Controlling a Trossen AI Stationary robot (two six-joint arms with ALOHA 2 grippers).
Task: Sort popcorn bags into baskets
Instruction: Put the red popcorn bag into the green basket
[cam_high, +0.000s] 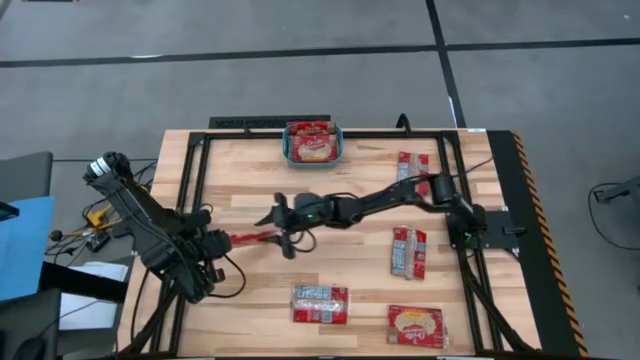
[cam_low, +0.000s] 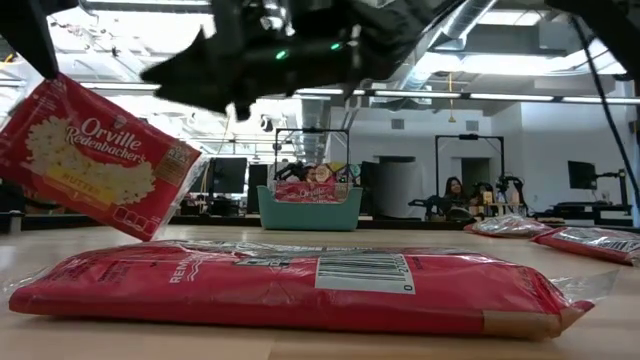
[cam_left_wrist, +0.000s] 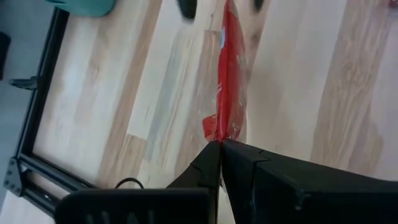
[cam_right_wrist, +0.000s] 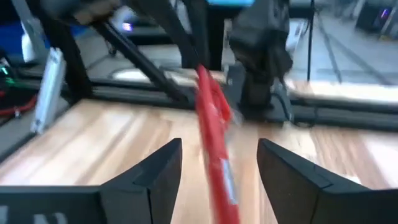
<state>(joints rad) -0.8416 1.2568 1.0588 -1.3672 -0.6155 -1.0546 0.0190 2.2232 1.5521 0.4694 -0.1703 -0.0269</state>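
My left gripper (cam_high: 222, 240) is shut on a red popcorn bag (cam_high: 252, 237) that hangs above the table's left middle. The low view shows the bag's printed face (cam_low: 90, 155), tilted and off the table. My right gripper (cam_high: 277, 227) reaches in from the right and is open. Its fingers (cam_right_wrist: 163, 171) stand on either side of the bag's free end (cam_right_wrist: 211, 124) with a gap on each side. The teal basket (cam_high: 287, 146) stands at the far edge with a popcorn bag (cam_high: 312, 147) inside. My left gripper pinches the bag's end seam (cam_left_wrist: 215, 128) between its two fingertips (cam_left_wrist: 205, 163). The fingers come from the table's left, slanting down, in line with the bag's length. The bag stands on edge and sticks out toward the right, lifted clear of the table.
More popcorn bags lie flat on the table: at the far right (cam_high: 413, 168), the middle right (cam_high: 408, 252), the near middle (cam_high: 320, 303) and the near right (cam_high: 415, 325). A black frame rail (cam_high: 190, 200) runs along the table's left side.
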